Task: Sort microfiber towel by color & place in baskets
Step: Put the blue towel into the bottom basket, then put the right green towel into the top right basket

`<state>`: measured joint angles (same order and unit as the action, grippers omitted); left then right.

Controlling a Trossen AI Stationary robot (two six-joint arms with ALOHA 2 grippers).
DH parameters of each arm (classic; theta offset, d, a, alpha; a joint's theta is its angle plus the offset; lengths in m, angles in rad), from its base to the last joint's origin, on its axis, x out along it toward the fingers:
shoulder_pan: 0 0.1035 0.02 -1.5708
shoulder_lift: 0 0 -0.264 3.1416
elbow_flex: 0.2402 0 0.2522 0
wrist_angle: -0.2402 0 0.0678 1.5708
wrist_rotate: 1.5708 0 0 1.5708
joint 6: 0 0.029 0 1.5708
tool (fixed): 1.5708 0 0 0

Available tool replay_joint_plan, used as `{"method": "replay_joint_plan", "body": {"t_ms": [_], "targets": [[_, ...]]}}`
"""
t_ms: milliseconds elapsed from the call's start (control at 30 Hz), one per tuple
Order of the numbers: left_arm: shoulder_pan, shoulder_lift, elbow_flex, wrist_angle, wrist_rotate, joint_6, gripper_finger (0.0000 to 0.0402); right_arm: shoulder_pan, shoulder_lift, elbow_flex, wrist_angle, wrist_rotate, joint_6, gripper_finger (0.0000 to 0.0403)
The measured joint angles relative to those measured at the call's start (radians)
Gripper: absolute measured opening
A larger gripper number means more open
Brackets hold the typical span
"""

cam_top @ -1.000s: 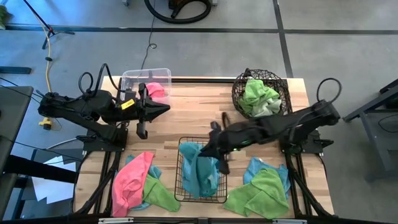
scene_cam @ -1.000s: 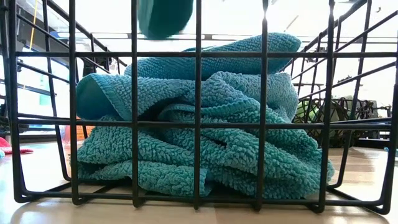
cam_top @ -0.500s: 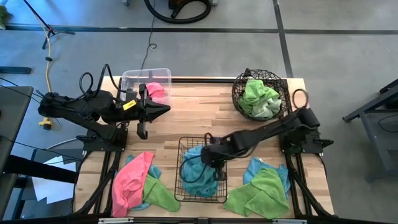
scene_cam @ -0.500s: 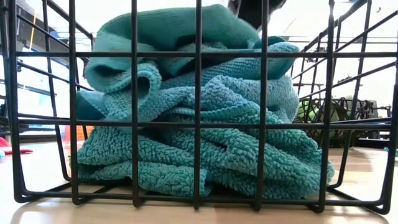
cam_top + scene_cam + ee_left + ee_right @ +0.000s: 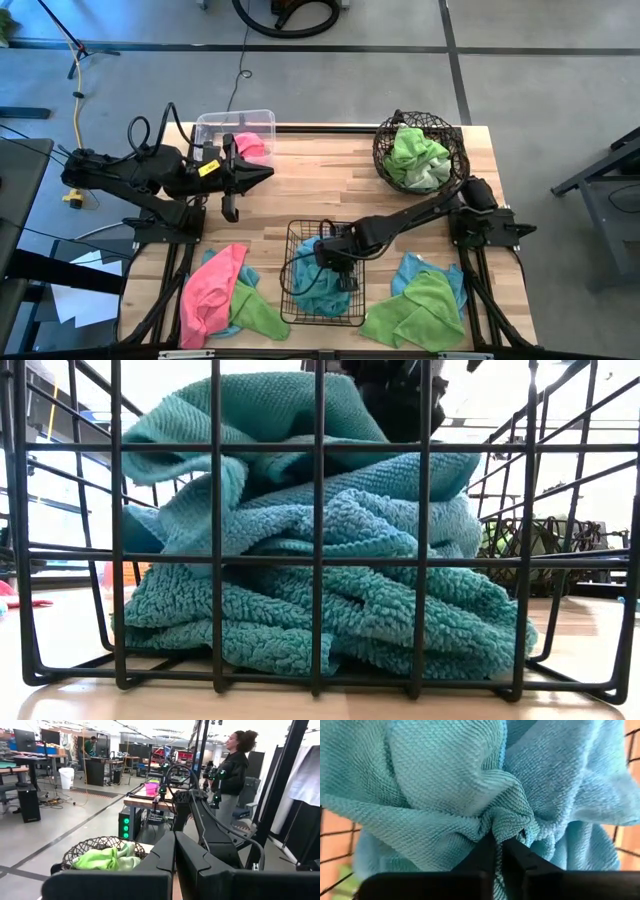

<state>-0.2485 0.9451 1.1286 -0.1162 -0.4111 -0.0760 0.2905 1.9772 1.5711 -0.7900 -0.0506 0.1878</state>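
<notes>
three baskets [image 5: 323,272], several towels [image 5: 212,288], two arms [image 5: 150,172]

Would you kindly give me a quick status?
Right pincer shut on blue towel, inside black basket. Left pincer shut, idle. Nothing blocking.

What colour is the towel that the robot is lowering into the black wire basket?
Light blue towel, a teal shade, seen best in the right wrist view.

floor: grey concrete [image 5: 560,90] with dark seam lines | bench [image 5: 310,190]: light wood planks on a black frame | room: open workshop, bright overhead lights | furniture: desks with monitors [image 5: 22,740], white bin [image 5: 66,777], far table [image 5: 145,800] | person: 1 in a dark jacket [image 5: 232,770], standing
</notes>
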Motion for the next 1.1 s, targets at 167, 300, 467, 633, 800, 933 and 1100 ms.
{"method": "replay_joint_plan", "body": {"t_ms": [167, 300, 467, 633, 800, 933, 1100], "targets": [[0.000, 0.000, 0.000, -0.001, -0.003, 0.001, 0.0000, -0.012, -0.015, 0.041, -0.079, -0.047, -0.006, 0.0086], [0.000, 0.000, 0.000, -0.004, -0.005, 0.002, 0.0000, -0.006, -0.015, 0.124, -0.210, 0.035, -0.090, 0.0172], [0.000, 0.000, 0.000, -0.016, -0.030, 0.002, 0.0000, -0.008, -0.015, 0.243, -0.341, 0.068, -0.151, 0.0258], [0.000, 0.000, 0.000, -0.026, -0.070, 0.002, 0.0000, -0.013, -0.016, 0.334, -0.421, 0.054, -0.170, 0.0294], [0.000, 0.000, 0.000, -0.026, -0.071, 0.002, 0.0000, -0.012, -0.042, 0.358, -0.498, -0.006, -0.168, 0.0297], [0.000, 0.000, 0.000, -0.029, -0.071, 0.002, 0.0000, -0.009, -0.083, 0.357, -0.516, -0.007, -0.142, 0.0297], [0.000, 0.000, 0.000, -0.038, -0.071, 0.002, 0.0000, -0.001, -0.184, 0.254, -0.486, -0.005, -0.042, 0.0297]]}}
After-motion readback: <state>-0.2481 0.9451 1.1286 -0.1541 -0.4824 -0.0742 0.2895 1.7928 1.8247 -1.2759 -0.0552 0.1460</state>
